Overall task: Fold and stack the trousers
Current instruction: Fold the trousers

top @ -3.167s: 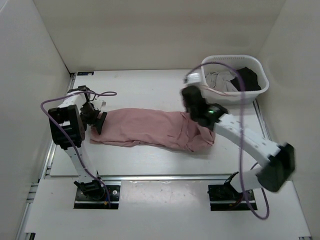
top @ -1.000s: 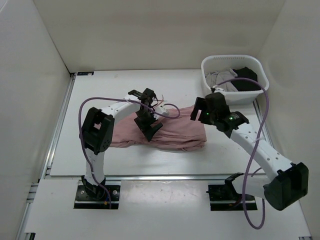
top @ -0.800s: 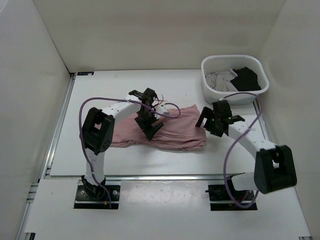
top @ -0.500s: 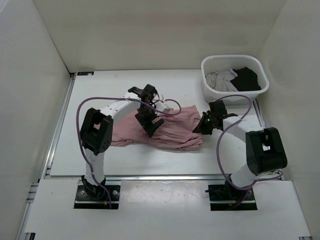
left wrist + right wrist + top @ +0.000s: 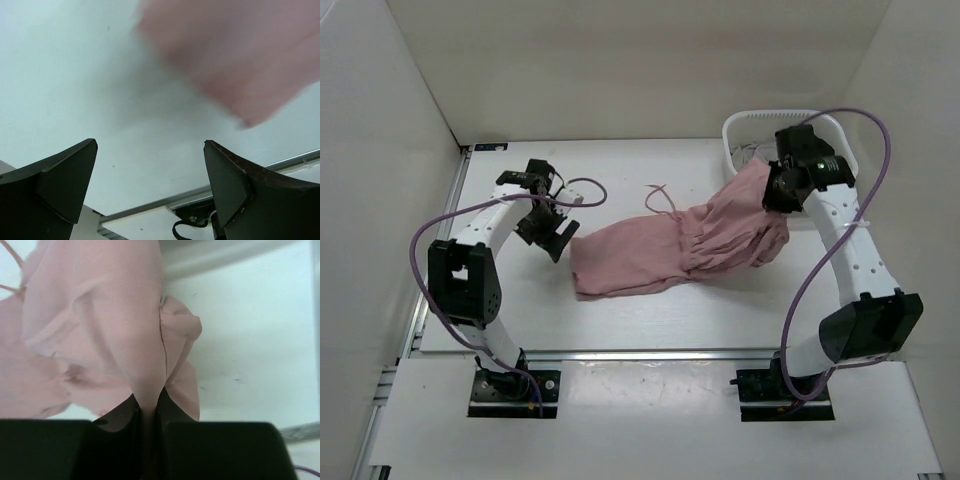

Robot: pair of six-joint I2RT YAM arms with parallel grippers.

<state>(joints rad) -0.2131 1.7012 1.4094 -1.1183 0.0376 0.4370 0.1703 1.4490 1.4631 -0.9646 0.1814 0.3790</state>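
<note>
Trousers are hanging by one end from the right tool, which is pressing together on a bunch of pink cloth just in front of the basket. Their other end is lying on the counter, stretching away from the basket. The left tool is standing wide apart and holding nothing, hovering past that low end, far from the basket. Trouble could be coming. Only a small bunch is being pinched, so the soft cloth may slip out and drop in a heap. The thin drawstrings are lying loose and might snag. The raised end could also bump the basket.
</note>
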